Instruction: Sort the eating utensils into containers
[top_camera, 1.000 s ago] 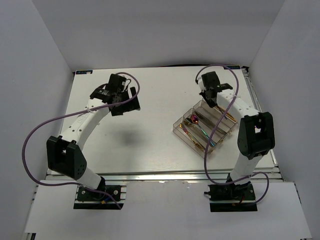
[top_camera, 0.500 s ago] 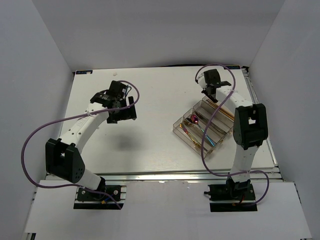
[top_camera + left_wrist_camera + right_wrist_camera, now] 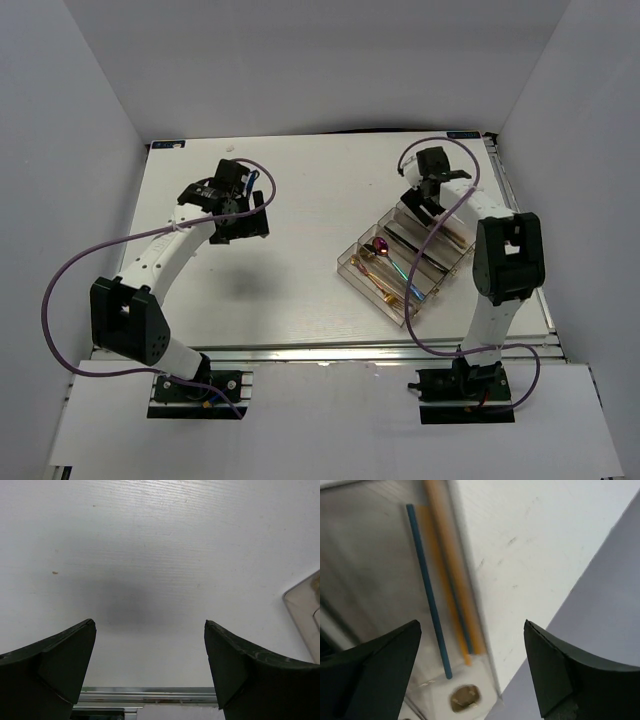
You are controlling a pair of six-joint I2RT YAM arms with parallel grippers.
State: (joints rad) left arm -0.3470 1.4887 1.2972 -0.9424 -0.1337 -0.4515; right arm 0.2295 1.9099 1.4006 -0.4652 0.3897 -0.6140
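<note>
Right gripper (image 3: 471, 625), jaws spread and empty, above the organizer tray (image 3: 348, 258), whose outermost compartment holds a blue chopstick (image 3: 427, 590) beside gold chopsticks (image 3: 452, 575); left gripper (image 3: 150, 622), likewise spread, over the table (image 3: 150, 540).

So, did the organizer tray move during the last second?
Yes. The organizer tray slid slightly leftward and nearer to the table's front rail.

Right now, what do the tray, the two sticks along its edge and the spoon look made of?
Tray: clear smoky plastic, glossy; the table shows through its walls.
Blue stick: even flat colour, probably plastic or coated metal; too blurred to be sure.
Gold-brown stick: same call, or possibly lacquered wood.
Spoon: likely metal with an iridescent coating, judging by its shiny pink sheen.
</note>
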